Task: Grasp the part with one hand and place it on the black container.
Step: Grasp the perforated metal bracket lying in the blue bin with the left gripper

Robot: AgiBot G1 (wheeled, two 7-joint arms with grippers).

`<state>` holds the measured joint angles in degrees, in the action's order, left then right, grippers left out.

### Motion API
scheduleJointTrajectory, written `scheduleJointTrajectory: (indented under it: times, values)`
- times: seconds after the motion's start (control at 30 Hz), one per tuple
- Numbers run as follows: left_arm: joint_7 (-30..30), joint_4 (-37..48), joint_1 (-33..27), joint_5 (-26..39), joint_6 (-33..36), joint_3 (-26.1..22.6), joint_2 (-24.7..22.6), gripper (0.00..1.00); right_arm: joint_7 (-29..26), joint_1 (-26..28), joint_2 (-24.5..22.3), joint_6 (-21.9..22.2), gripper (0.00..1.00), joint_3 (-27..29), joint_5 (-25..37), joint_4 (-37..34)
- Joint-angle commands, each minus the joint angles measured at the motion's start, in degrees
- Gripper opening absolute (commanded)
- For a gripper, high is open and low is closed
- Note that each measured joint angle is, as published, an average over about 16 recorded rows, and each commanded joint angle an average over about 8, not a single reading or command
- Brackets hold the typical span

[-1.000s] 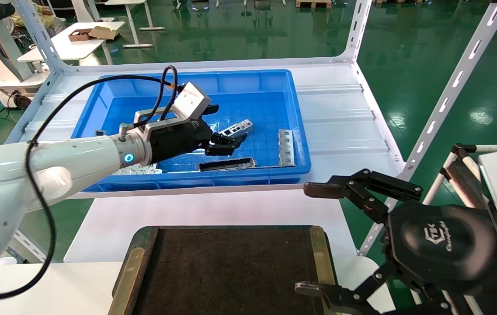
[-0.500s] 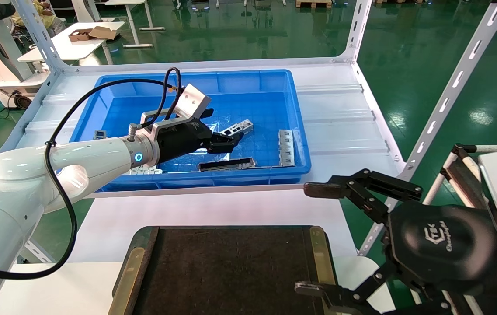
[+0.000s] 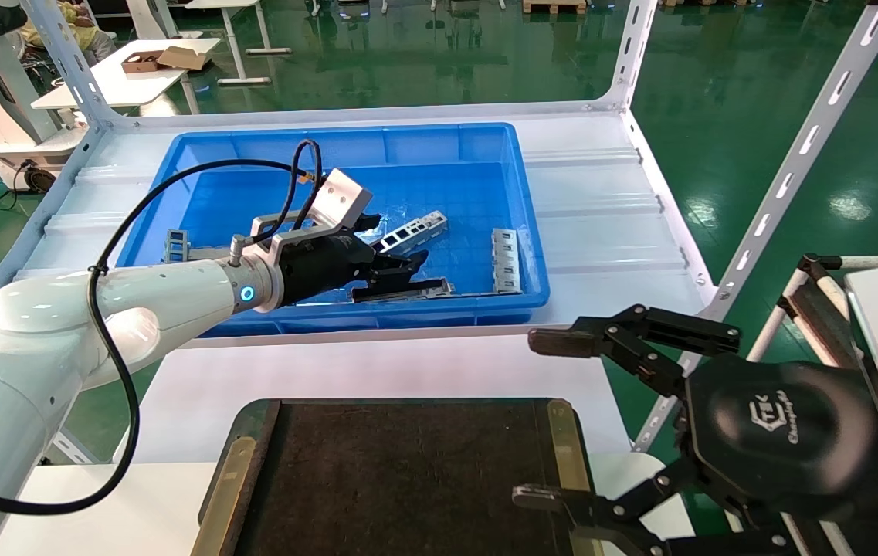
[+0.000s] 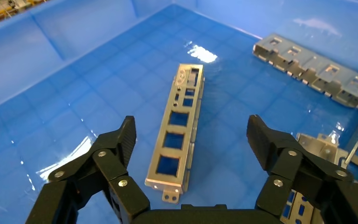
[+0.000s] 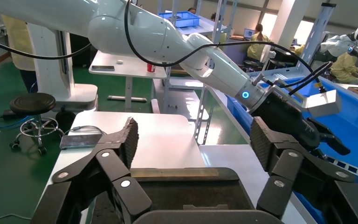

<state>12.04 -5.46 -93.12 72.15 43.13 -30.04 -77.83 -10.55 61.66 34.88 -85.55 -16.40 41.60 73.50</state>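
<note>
White shelf deck (image 3: pixel 601 208) carries the blue bin (image 3: pixel 523 232); white table (image 3: pixel 377 371) — nearer — carries the black container (image 3: pixel 400 479).

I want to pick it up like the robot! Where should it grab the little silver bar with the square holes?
Probably across its narrow middle, from above: the part lies flat in the blue bin, and the open left gripper already straddles its long sides.

My left hand (image 4: pixel 189 140) spreads wide, bare floor flanking the part (image 4: pixel 179 128); other brackets (image 4: pixel 314 70) crowd farther right.
</note>
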Motion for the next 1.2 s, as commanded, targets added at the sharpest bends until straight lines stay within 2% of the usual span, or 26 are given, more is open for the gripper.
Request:
scheduleJointTrajectory:
  times: [0.03, 0.63, 1.2]
  values:
    - [-0.4, -0.1, 0.2, 0.0, -0.3, -0.3, 0.0, 0.00, 0.0, 0.0, 0.0, 0.0, 0.00, 0.0, 0.0, 0.0]
    - [-1.9, -1.6, 1.4, -0.6, -2.7, -2.8, 0.0, 0.00, 0.0, 0.0, 0.0, 0.0, 0.00, -0.1, -0.1, 0.0]
    - [-2.0, -2.8, 0.9, -4.6, -3.2, -3.3, 0.1, 0.00, 0.1, 0.0, -0.1, 0.1, 0.00, -0.1, -0.1, 0.0]
